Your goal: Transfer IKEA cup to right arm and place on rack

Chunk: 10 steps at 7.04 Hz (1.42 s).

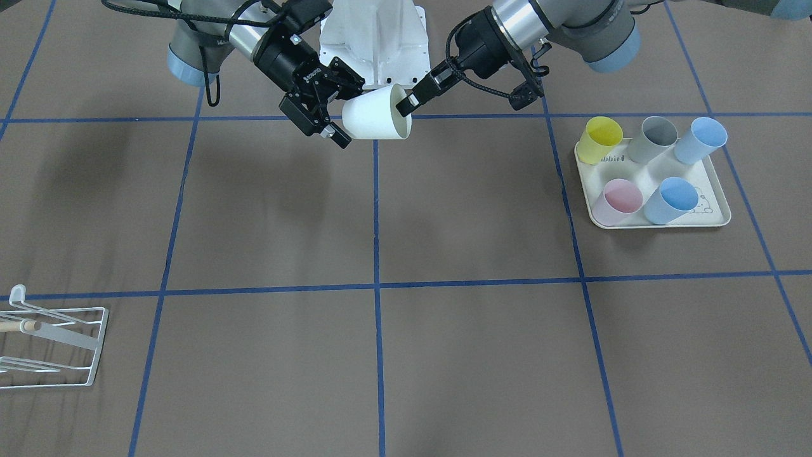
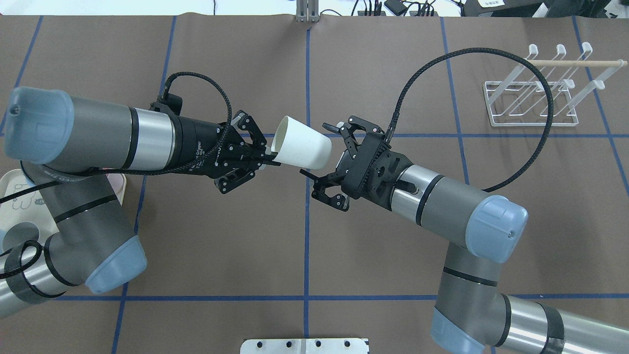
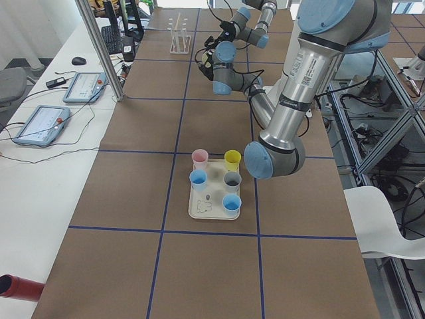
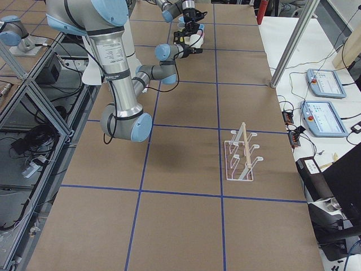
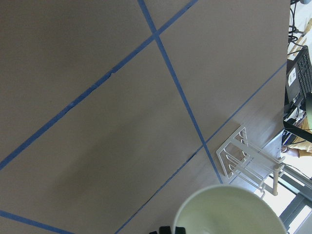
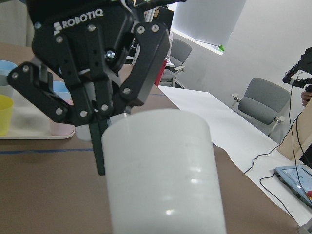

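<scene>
The white IKEA cup (image 1: 377, 117) is held on its side in the air over the table's middle, also showing in the overhead view (image 2: 302, 147). My left gripper (image 2: 272, 160) is shut on the cup's rim, one finger inside the mouth (image 1: 406, 101). My right gripper (image 2: 318, 150) is open, its fingers on either side of the cup's base (image 1: 346, 108). The right wrist view shows the cup (image 6: 161, 170) close up with the left gripper behind it. The white wire rack (image 2: 535, 98) with its wooden rod stands at the far right (image 1: 51, 343), with no cups on it.
A cream tray (image 1: 660, 219) with several coloured cups sits on my left side, partly under the left arm in the overhead view (image 2: 12, 189). Blue tape lines mark the brown table. The right arm's cable loops toward the rack.
</scene>
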Tool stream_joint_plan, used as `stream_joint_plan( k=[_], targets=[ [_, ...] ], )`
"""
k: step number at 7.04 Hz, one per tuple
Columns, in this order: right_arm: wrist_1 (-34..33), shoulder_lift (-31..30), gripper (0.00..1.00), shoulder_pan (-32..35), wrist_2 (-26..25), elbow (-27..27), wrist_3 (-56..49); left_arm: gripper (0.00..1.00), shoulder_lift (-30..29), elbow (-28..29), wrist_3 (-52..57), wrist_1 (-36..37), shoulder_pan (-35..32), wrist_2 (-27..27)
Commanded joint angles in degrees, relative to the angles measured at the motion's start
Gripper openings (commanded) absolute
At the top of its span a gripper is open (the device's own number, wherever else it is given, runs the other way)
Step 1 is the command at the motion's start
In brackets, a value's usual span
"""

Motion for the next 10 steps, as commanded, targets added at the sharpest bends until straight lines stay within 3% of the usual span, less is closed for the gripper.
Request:
stream_joint_plan(
  k=[1, 5, 8, 10],
  targets=[
    [0.07, -0.1, 0.74, 0.03, -0.09, 0.0, -0.03, 0.0, 0.0, -0.06, 0.1, 0.0, 0.03, 0.06],
    [0.07, -0.19, 0.76, 0.03, -0.09, 0.18, -0.03, 0.0, 0.0, -0.06, 0.1, 0.09, 0.03, 0.06],
    [0.16, -0.01, 0.9, -0.15, -0.09, 0.18, -0.03, 0.0, 0.0, 0.02, 0.1, 0.0, 0.03, 0.07],
    [0.16, -0.01, 0.94, -0.32, -0.09, 0.27, -0.03, 0.0, -0.09, 0.02, 0.1, 0.09, 0.03, 0.15]
  ],
)
